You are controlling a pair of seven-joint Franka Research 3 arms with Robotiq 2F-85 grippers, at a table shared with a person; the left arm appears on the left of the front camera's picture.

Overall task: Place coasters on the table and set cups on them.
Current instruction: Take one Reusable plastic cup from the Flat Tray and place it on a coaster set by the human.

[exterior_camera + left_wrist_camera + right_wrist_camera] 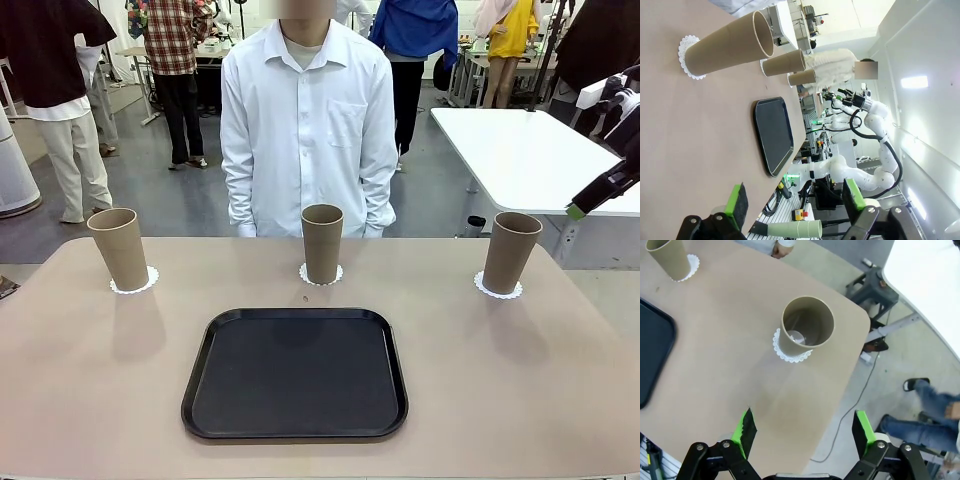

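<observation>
From the front we see three tan cups standing upright on the beige table (pixel 80 380), each on its own white coaster: the left cup (pixel 120 248) on the left coaster (pixel 134 283), the middle cup (pixel 322 243) on the middle coaster (pixel 321 276), the right cup (pixel 510 251) on the right coaster (pixel 497 289). A black tray (pixel 295 373) lies bare on the near side of them, and a person in a white shirt (pixel 308 125) stands behind the far edge. In our left wrist view the left gripper (pixel 794 202) hangs with jaws wide and nothing between them, beside the table's edge. In our right wrist view the right gripper (pixel 804 429) is likewise spread wide and empty, above the table's corner near that cup.
</observation>
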